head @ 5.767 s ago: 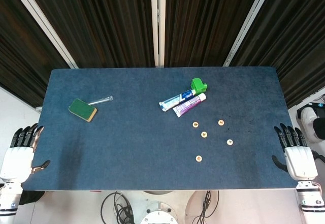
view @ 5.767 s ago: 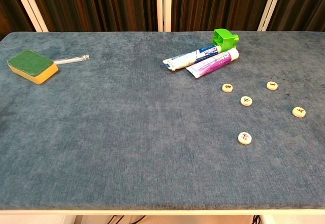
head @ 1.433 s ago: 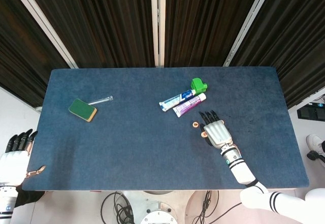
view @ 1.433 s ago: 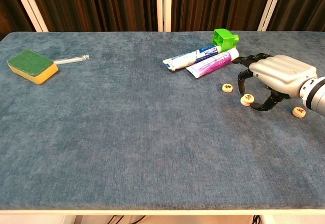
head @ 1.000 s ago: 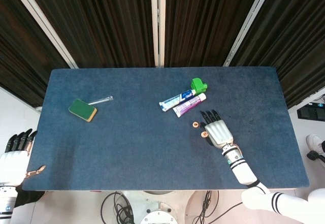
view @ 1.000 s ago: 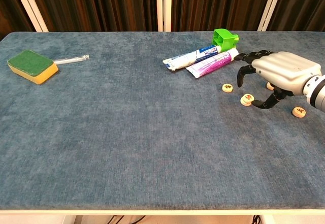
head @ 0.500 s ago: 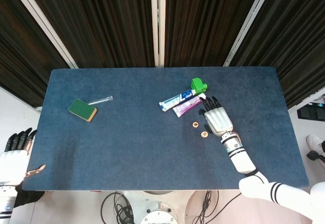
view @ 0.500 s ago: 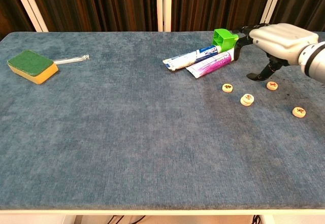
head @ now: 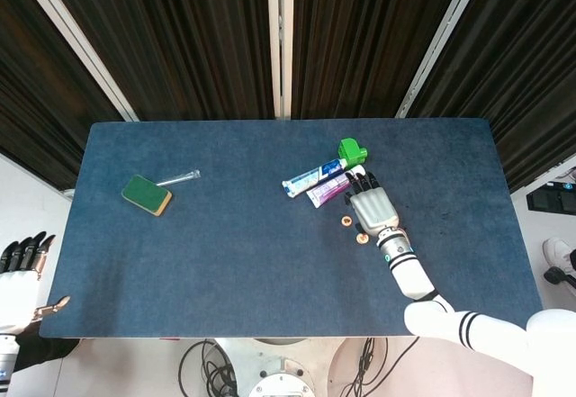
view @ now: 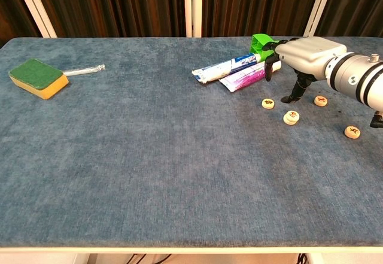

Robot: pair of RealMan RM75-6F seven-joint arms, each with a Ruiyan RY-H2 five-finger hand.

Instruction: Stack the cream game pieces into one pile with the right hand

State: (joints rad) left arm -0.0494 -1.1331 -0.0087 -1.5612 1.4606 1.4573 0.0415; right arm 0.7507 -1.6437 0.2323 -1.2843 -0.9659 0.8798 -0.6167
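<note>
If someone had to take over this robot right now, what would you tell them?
Left hand: open, off the table's left end.
Right hand: open, holding nothing, low by the toothpaste tubes, thumb pointing down between two pieces.
Done: a pile that looks two pieces high.
Left: three single pieces lie apart from it, the left piece, the far piece and the right piece. Probably take the left piece next, since it is nearest the hand.

The head view looks steeply down from high above, taking in the whole blue felt-covered counter (head: 225, 253). The chest view sits low at the near edge, facing across the same counter toward dark curtains (view: 119, 6), much closer.
</note>
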